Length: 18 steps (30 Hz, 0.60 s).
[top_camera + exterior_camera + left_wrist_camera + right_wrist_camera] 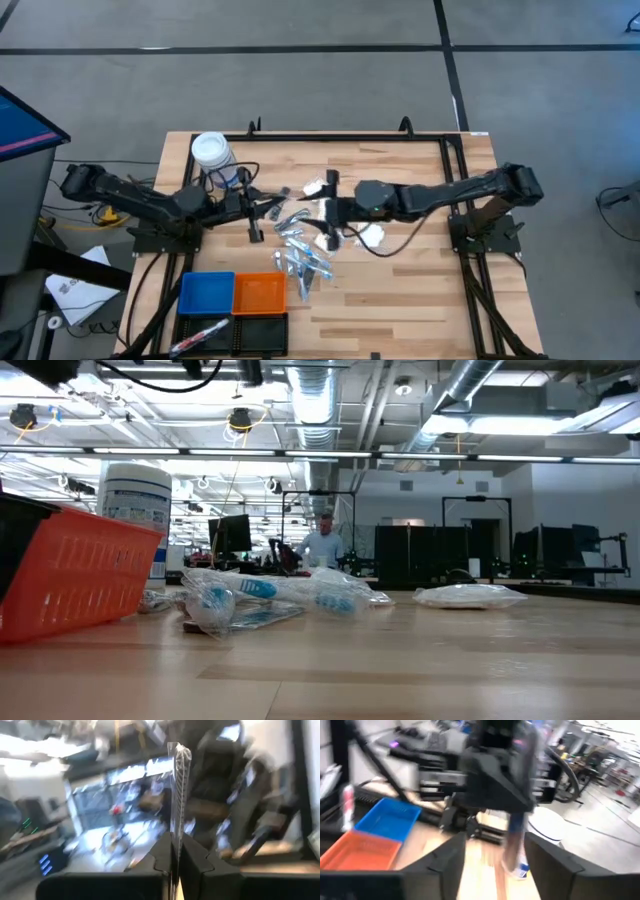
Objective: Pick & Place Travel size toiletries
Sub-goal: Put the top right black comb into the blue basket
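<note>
Clear-wrapped packet (179,795) is pinched upright by the left gripper (176,865). The right gripper (492,857) is spread apart above the table (400,290).

Glossy clear-plastic toiletries (303,252) on seemingly smooth, pale wood table (400,290).

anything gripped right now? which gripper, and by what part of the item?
Left gripper is shut on the clear wrapper of a toiletry, pinching its lower edge; the rest stands up between the fingers. Right gripper is open, holding nothing.

Bright ceiling lights (low view); wrist views blurred.
</note>
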### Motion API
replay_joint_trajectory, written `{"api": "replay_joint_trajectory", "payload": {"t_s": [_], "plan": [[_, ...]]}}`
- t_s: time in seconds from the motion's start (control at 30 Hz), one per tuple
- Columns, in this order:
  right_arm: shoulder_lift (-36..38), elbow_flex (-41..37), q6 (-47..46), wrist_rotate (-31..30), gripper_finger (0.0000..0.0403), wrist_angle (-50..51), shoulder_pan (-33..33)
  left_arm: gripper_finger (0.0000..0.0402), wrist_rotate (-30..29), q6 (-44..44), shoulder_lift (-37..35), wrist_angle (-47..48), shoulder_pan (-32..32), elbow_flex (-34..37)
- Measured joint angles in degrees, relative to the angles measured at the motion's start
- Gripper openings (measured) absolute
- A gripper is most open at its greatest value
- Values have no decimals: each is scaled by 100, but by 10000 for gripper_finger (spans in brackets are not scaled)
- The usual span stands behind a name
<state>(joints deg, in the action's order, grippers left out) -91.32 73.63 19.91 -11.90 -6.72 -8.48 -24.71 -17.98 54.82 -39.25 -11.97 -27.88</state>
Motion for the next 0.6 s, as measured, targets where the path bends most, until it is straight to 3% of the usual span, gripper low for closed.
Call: {"api": "replay_joint_trajectory", "payload": {"t_s": [0.13, 0.27, 0.43, 0.6], "plan": [[527, 0, -28, -1, 246, 940, -175, 5, -999, 330, -472, 2760, -412, -807], [943, 2, -289, -13, 257, 1537, -212, 5, -1140, 2068, -434, 6013, -851, -2080], [1061, 2, -536, -15, 258, 1873, -97, 5, 83, 4423, 217, 8510, -1235, -3148], [990, 0, -586, -15, 258, 1992, 44, 5, 1627, 6438, 1123, 10370, -1543, -3367]]}}
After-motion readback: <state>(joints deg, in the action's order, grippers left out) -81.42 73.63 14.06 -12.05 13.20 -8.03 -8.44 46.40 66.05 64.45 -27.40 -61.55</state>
